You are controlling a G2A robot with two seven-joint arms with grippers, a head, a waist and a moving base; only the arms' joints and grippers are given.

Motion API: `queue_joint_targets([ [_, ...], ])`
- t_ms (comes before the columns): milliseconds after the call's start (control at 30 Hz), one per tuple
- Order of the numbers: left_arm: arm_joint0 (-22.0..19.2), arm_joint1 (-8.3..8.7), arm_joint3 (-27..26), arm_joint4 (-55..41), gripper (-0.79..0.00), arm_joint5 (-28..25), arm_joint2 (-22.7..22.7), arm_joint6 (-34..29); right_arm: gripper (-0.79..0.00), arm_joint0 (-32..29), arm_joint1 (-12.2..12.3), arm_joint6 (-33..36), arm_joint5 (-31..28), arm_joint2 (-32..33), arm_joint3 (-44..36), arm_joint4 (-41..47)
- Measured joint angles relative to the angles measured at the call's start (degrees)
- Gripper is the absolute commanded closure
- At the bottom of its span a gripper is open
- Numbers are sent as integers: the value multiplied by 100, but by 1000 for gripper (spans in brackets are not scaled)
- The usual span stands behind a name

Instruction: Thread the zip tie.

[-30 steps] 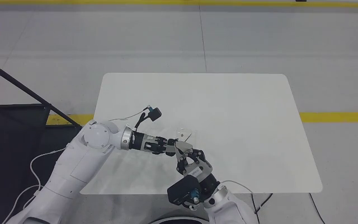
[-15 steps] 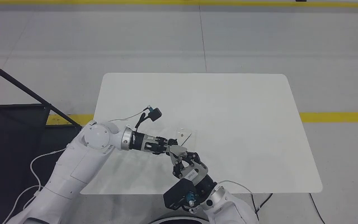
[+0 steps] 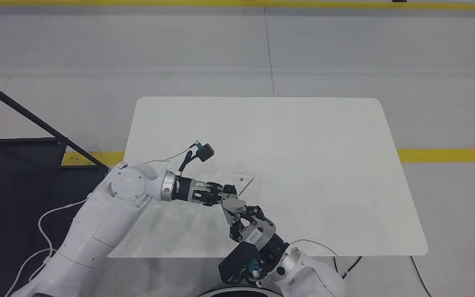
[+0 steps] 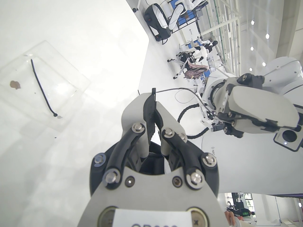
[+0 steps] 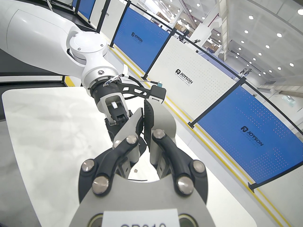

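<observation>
Holds the zip tie [image 4: 153, 90] in the left gripper [image 4: 152, 102], black pads clamped flat on it, with a short stiff black end poking out past the tips. Hovers over the table [image 3: 319, 148] near the edge closest to the robot, left of its middle. Meets the right gripper [image 5: 144, 111] there almost tip to tip, the two angled toward each other. Shows that gripper's ribbed pads pressed close together; cannot tell whether anything lies between them. Seems to trail a hair-thin dark strand from the held end across toward the right gripper, though too fine to be sure it belongs to the tie. Turns, for the coming move, on lining up the tie's long axis with the opening meant to take it: fine alignment, judged best served by the right gripper just beside it. Has, a little farther in from that edge, a clear glossy sheet [image 4: 64, 72] lying flat, with a loose strap [image 4: 40, 86], thin, black, slightly bowed and knob-ended, resting on it, touched by neither gripper.
</observation>
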Motion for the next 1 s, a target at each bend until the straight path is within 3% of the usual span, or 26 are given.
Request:
queue_joint_targets([
  [567,-10,15,-29,14,0,12,26,-67,0,15,131,-109,-568,107,-69,50],
  [1000,-8,40,-78,76,0,-140,37,-213,0,33,191,12,-526,165,-55,164],
])
